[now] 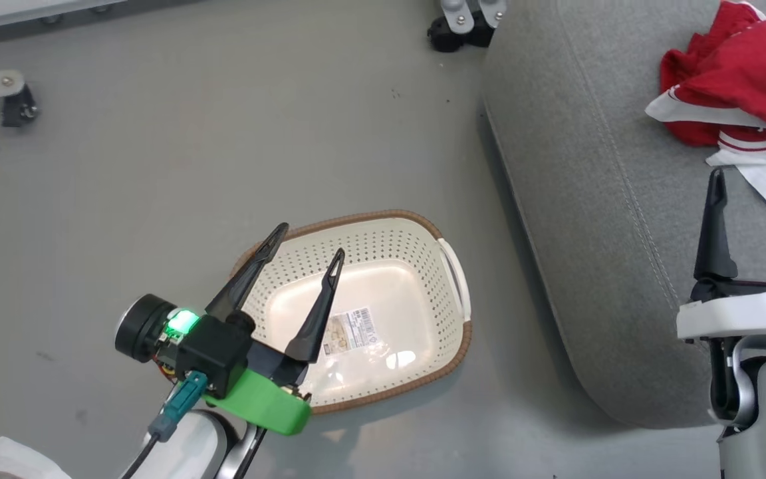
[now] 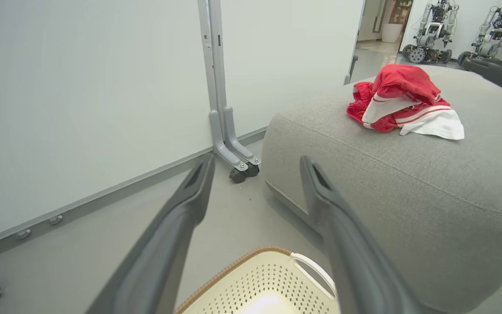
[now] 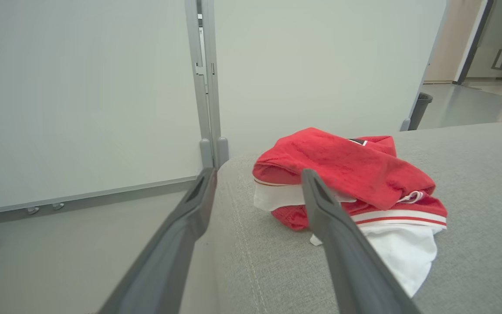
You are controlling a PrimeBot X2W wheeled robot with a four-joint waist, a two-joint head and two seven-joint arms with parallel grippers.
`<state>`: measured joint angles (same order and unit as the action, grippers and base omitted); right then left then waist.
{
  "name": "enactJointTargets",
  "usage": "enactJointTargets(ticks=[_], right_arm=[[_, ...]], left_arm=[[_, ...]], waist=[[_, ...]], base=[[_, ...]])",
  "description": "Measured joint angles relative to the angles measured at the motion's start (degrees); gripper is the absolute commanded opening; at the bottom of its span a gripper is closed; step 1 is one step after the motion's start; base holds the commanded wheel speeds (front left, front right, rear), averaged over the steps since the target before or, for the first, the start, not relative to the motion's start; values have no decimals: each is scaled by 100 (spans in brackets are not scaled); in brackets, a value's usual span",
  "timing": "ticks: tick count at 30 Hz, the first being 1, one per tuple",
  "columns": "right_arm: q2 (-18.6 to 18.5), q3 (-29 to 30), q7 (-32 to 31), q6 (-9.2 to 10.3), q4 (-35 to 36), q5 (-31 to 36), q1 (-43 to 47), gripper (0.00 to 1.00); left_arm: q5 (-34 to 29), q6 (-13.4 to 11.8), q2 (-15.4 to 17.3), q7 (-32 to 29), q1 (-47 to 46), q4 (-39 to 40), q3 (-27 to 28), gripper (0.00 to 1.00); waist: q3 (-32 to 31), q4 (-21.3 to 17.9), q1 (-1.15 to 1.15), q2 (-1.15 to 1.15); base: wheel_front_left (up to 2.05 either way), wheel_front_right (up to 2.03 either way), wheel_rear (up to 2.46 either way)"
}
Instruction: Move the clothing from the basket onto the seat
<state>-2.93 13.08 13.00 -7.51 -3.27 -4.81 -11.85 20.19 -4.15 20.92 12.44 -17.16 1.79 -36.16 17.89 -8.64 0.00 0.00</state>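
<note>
Gaping empty: L hand (image 1: 310,240) over basket (image 1: 466,346), R hand (image 1: 747,176) nr clothing (image 1: 735,80).

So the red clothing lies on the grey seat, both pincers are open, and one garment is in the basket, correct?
No garment is in the basket: in the head view its bottom bears just a sticker label. The clothing lies on the seat, and the left pincer and right pincer are open.

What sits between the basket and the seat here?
Nothing but a strip of bare grey floor; the basket and the seat stand apart, not touching. The head view shows it plainly.
</note>
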Motion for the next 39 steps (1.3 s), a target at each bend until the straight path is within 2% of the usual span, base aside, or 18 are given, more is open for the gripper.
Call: enactJointTargets(ticks=[9,16,23,39], right_arm=[[5,-695,-336,0,375,-225,521,100],[9,-987,-445,0,446,-242,755,100],[8,-1132,-591,0,513,-237,1079,100],[7,-1148,-815,0,905,-244,1847,100]], left_arm=[[174,-297,-88,226,298,-422,502,100],[208,-445,-97,254,580,-590,1000,100],[205,-437,-108,260,1033,-679,1444,100],[-26,-54,-407,269,1593,-937,1876,100]], waist=[[-515,684,0,0],[-879,1046,0,0],[-1284,1251,0,0],[-1845,1327,0,0]], base=[[0,0,0],[0,0,0],[0,0,0],[0,0,0]])
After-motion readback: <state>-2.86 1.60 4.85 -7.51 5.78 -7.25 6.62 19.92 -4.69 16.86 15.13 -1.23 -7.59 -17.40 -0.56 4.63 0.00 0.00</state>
